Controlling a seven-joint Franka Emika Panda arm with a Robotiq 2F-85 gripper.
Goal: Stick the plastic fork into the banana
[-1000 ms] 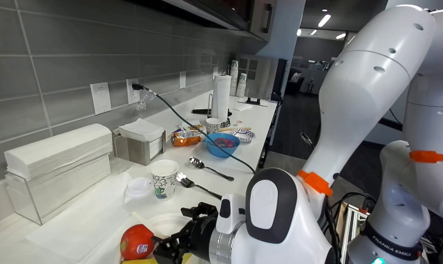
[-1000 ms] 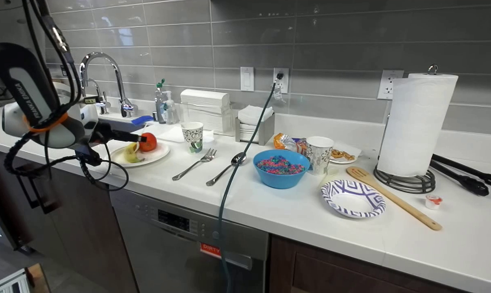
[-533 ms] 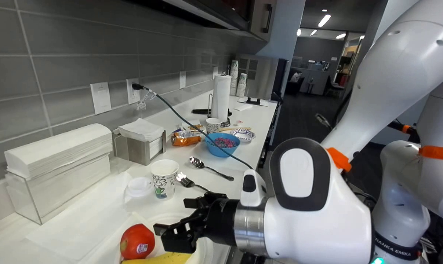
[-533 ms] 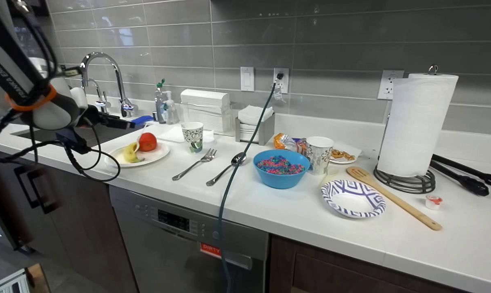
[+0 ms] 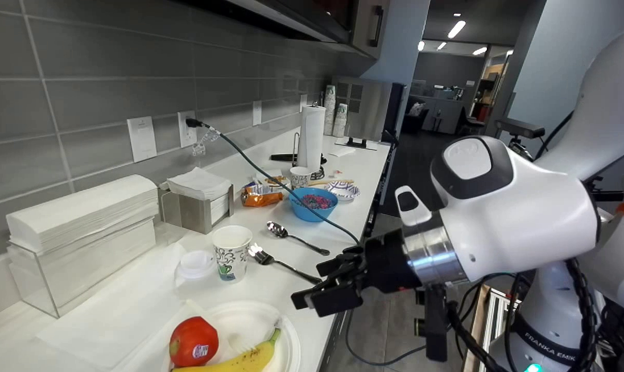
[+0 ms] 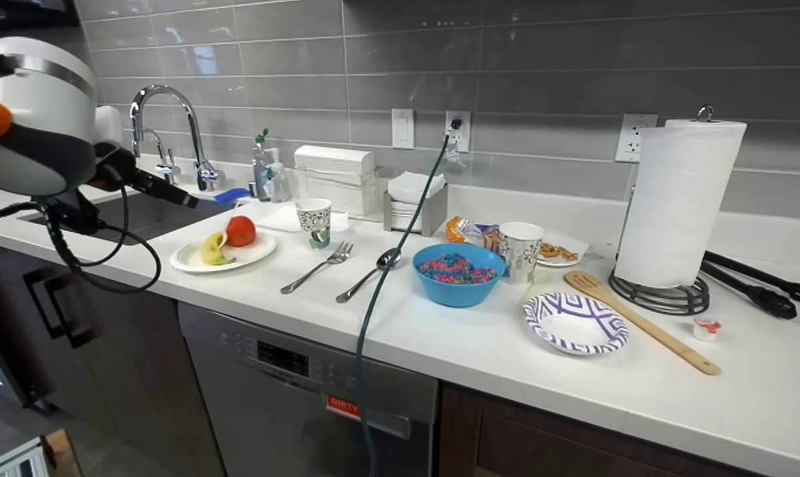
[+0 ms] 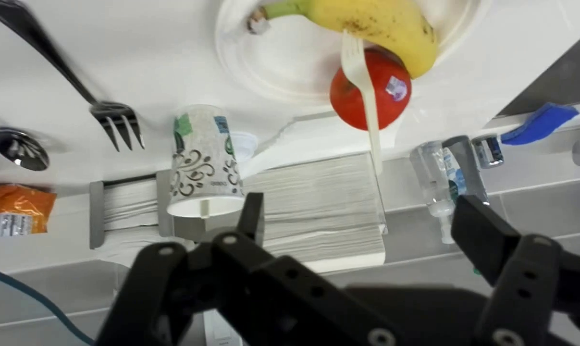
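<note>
The yellow banana (image 5: 247,360) lies on a white plate (image 5: 292,338) beside the round red fruit (image 5: 193,341). It also shows in an exterior view (image 6: 212,250) and the wrist view (image 7: 386,24). The white plastic fork (image 7: 365,89) leans across the red fruit, tines at the banana's side, handle slanting up. Whether the tines pierce the peel I cannot tell. The fork also shows in an exterior view (image 6: 230,224). My gripper (image 5: 312,285) is open and empty, above the counter's front edge, off to the side of the plate. Its spread fingers show in the wrist view (image 7: 359,211).
A paper cup (image 5: 231,253), a metal fork (image 5: 286,266) and a spoon (image 5: 299,238) lie near the plate. A napkin dispenser (image 5: 84,243) stands at the wall. A blue bowl (image 6: 458,278) and a cable (image 6: 400,252) are farther along the counter.
My open gripper has drawn back from over the plate toward the robot, past the counter's front edge. The banana and red fruit have stayed put. The fork is now in plain view, leaning there.
</note>
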